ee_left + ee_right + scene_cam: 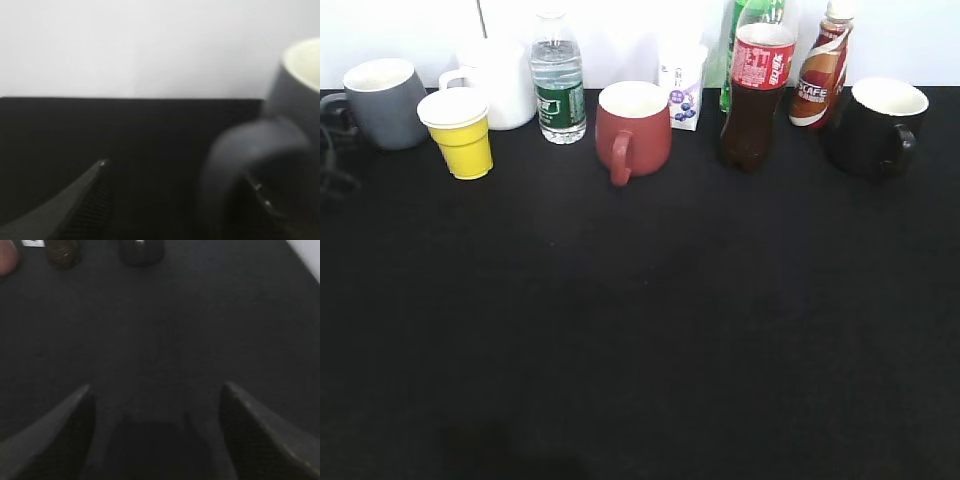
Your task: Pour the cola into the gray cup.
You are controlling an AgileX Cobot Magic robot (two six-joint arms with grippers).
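Note:
The cola (755, 90), a clear bottle of dark liquid with a red label, stands at the back right; its base shows in the right wrist view (62, 252). The gray cup (385, 100) stands at the back left, handle to the left. My left gripper (179, 176) is open, low on the table right by the gray cup (300, 100). The blurred handle lies between its fingers, and it is unclear whether they touch. Part of that arm shows dark at the exterior view's left edge. My right gripper (157, 386) is open and empty over bare black cloth, well short of the cola.
Along the back stand a yellow paper cup (460, 132), white mug (495, 80), water bottle (558, 90), red mug (635, 125), small carton (682, 90), green bottle (740, 20), coffee bottle (820, 70) and black mug (880, 125). A white wall is behind them.

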